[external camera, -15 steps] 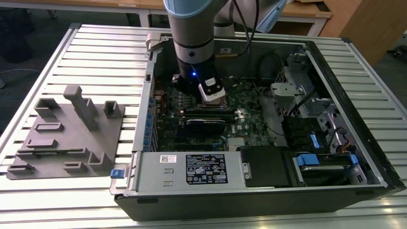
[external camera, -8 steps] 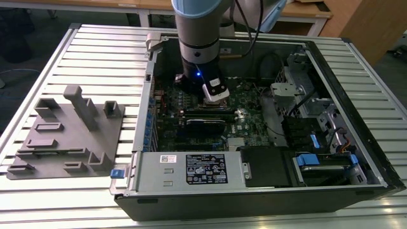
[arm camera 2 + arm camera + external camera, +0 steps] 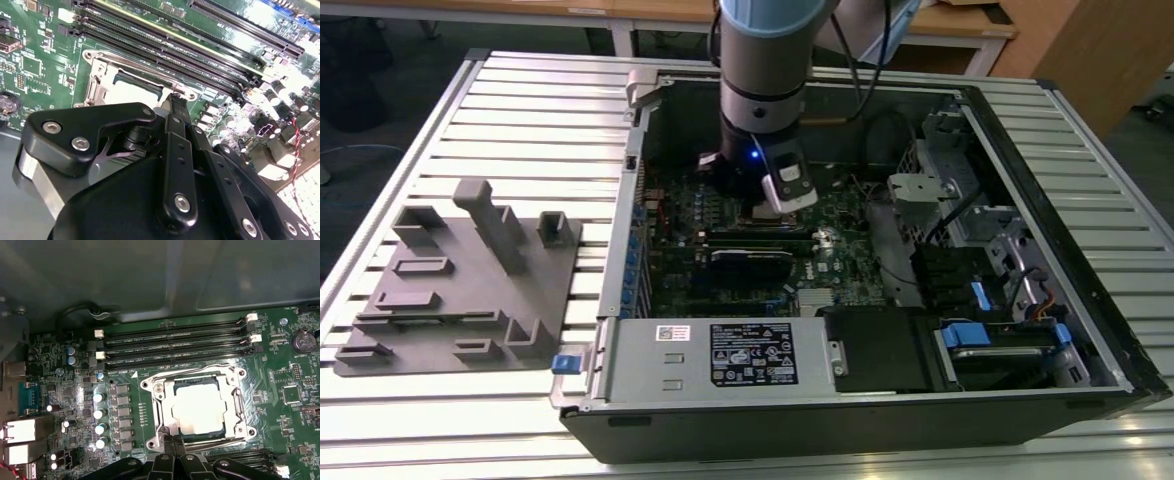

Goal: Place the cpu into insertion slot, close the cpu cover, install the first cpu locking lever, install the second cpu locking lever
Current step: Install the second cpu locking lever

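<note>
An open computer case (image 3: 854, 400) lies on its side on the slatted metal worktop (image 3: 520, 90), with the motherboard (image 3: 680, 270) facing up. The arm (image 3: 767, 70) reaches straight down into the case, and the hand (image 3: 172, 447) sits low over the board at the edge of the processor socket. In the first wrist view the cpu (image 3: 197, 410) lies flat in the socket, its pale metal top facing up. The cpu cover (image 3: 227, 390) lies closed down around it, so that the chip shows through the square window of the frame. In the second wrist view the same cover (image 3: 100, 75) and chip (image 3: 132, 90) are seen just beyond the black linkages of the hand. The fingertips meet at or very near the socket edge, close to a thin metal locking lever (image 3: 162, 432) that runs along that side; the fingers are closed, but whether they are closed on anything cannot be told. Four long memory slots (image 3: 175, 342) run parallel beside the socket. In the exterior view a white-labelled power supply box (image 3: 720, 355) fills the near corner of the case, and a grey fixture block (image 3: 460, 280) rests on the worktop at the exterior view's left, close beside the case.
</note>
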Controlling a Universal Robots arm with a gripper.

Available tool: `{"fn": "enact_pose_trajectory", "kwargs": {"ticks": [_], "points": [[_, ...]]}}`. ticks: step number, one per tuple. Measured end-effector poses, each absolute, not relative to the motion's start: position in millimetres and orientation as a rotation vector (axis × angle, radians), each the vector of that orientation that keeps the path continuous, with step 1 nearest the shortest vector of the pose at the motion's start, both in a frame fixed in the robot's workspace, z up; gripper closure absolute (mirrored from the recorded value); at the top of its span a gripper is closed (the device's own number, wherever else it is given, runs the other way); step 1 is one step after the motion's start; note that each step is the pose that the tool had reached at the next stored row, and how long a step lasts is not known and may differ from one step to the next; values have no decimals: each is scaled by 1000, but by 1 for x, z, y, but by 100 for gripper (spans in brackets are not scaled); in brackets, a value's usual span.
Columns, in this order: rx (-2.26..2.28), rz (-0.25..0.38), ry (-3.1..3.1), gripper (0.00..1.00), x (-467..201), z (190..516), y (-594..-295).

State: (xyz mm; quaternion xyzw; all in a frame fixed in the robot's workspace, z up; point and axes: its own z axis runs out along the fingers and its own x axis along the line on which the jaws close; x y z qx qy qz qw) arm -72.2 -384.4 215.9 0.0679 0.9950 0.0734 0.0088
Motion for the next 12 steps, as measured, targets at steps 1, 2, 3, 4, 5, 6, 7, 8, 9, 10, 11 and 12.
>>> {"fn": "enact_pose_trajectory", "kwargs": {"ticks": [1,2,3,4,5,6,7,8,9,10,11,12], "points": [[213,223,3113,89,-71,216,-383],[214,214,3118,89,-70,216,-382],[214,206,3122,89,-69,216,-380],[215,196,3125,89,-68,216,-379],[215,188,3128,89,-68,216,-377],[215,187,3128,89,-68,216,-377],[215,187,3128,89,-68,216,-377],[215,187,3128,89,-68,216,-377],[215,187,3128,89,-68,216,-377],[215,187,3128,89,-68,216,-377],[215,187,3128,89,-67,216,-377],[215,187,3128,89,-65,216,-377]]}}
